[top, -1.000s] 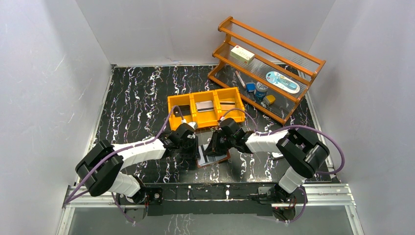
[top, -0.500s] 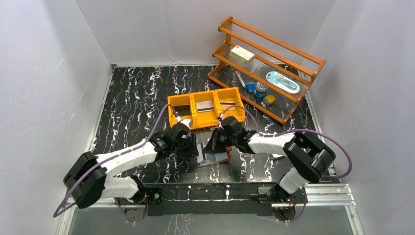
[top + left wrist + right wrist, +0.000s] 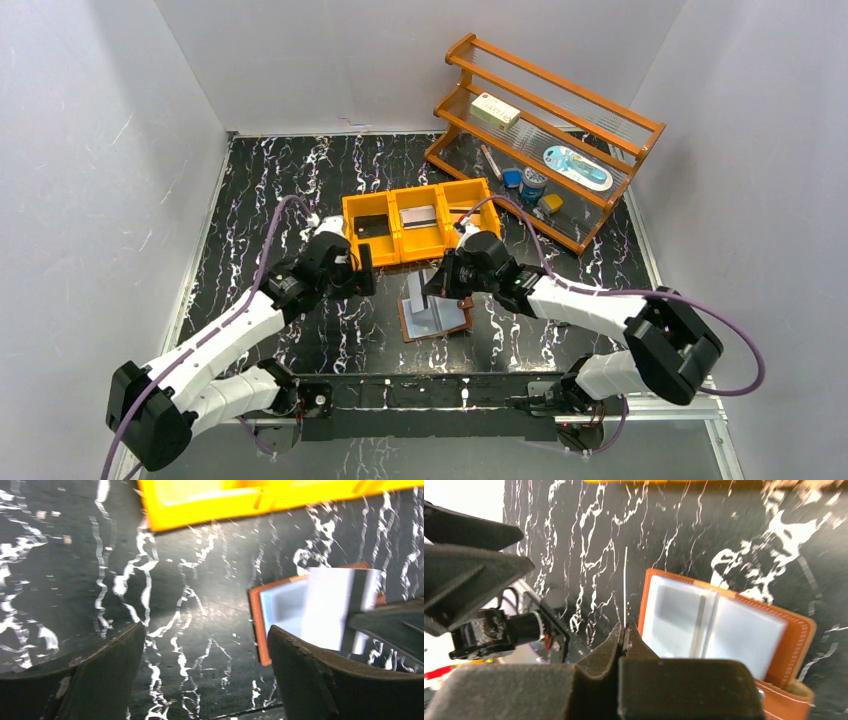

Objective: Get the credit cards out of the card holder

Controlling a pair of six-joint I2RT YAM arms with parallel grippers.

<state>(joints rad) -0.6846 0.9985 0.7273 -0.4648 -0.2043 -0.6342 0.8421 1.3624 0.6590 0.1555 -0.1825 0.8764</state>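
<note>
The card holder (image 3: pixel 437 320) lies open on the black marbled table, brown edge around pale clear sleeves (image 3: pixel 724 625). My right gripper (image 3: pixel 438 284) hangs over its far left part, shut on a silvery-grey credit card (image 3: pixel 424 290) with a black stripe (image 3: pixel 330 605). In the right wrist view that card (image 3: pixel 625 580) shows edge-on as a thin line rising from the pinched fingertips of the gripper (image 3: pixel 625 630). My left gripper (image 3: pixel 361 270) stands open and empty to the left of the card holder (image 3: pixel 257 620), wide apart in its own view (image 3: pixel 206 630).
An orange three-compartment bin (image 3: pixel 420 250) sits just behind the card holder, with a dark card (image 3: pixel 370 225) and silvery cards (image 3: pixel 418 217) inside. A wooden rack (image 3: pixel 600 115) with small items stands at the back right. White walls close in both sides.
The left gripper has opened and drawn back to the left, away from the card holder. The right gripper has shut on the silvery card and keeps it upright over the holder.
</note>
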